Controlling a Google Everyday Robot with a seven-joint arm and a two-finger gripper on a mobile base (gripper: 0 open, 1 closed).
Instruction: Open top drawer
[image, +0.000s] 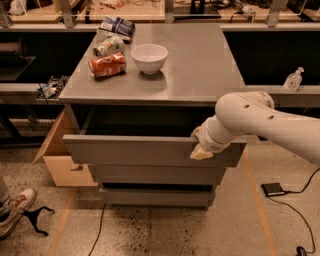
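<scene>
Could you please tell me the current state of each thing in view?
Wide matte grey top drawer: pulled out, open.
Two narrower grey drawer fronts below: pushed in.
White round bowl: upright.
Orange can: lying on its side.
Beige claw: at top drawer's front edge.

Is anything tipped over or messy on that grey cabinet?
Yes. An orange can and a pale can behind it lie on their sides on the cabinet top, at its left. The white bowl stands upright; no spill shows. The top drawer sticks out, with the gripper at its front's right end, so that looks deliberate.
</scene>
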